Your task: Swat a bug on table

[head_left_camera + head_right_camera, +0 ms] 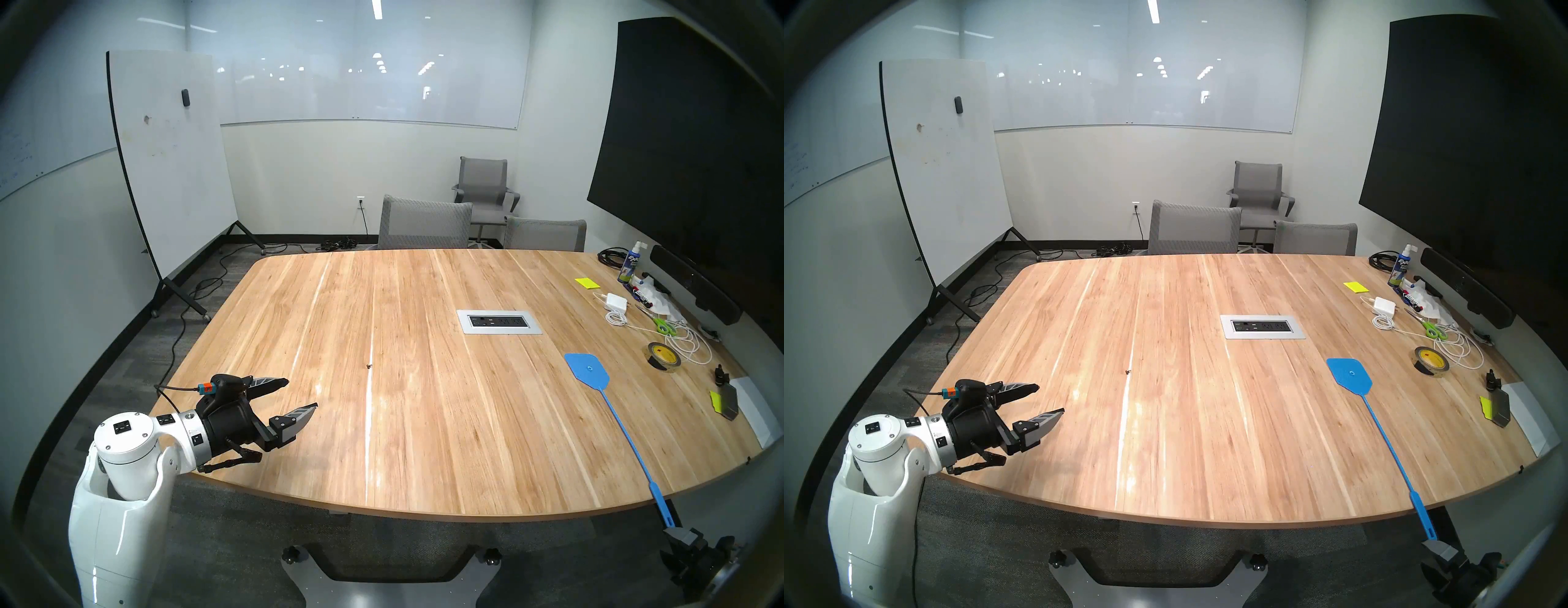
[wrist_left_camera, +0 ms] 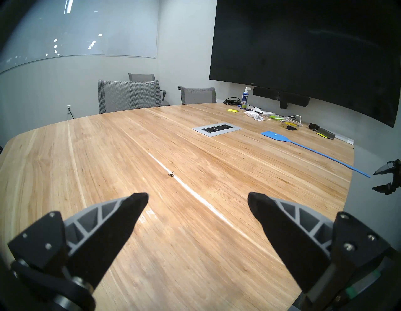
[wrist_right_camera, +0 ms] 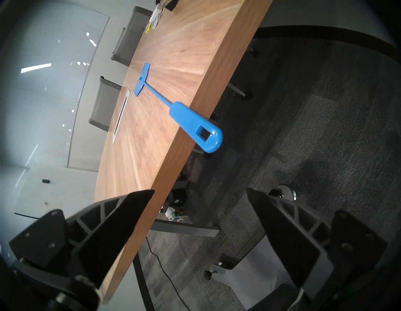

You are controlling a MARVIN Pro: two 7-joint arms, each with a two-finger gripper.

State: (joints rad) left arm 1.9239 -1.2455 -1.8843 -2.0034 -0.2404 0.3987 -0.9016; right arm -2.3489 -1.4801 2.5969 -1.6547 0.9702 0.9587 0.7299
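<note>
1. The head views take in the whole worktop [image 1: 424,424]: the bug [image 1: 370,366] is a tiny dark speck near the middle of the wood, just beside a pale plank seam, well apart from everything else.
2. The left pincer [image 1: 302,395] hovers over the near left corner of the worktop, jaws spread wide and holding nothing; it points toward the bug.
3. A blue fly swatter [image 1: 587,368] lies flat on the right side of the worktop, its head toward the grey outlet panel [image 1: 499,322] and its handle end sticking out past the near edge.
4. The left wrist view shows what the head views cannot — the bug's [image 2: 171,174] thin legs, ahead of the spread fingertips [image 2: 138,198] and touching the pale seam.
5. The right pincer [image 1: 679,536] is half lost in the dark rim of the head views; the right wrist view shows it plainly [image 3: 200,193] — jaws wide, empty, off the worktop's edge [image 3: 173,152] and over carpet.
6. Only that view shows the swatter's handle [image 3: 198,127] up close: a broad blue grip with a square hole, overhanging the edge, ahead of the pincer and not touched by it.
</note>
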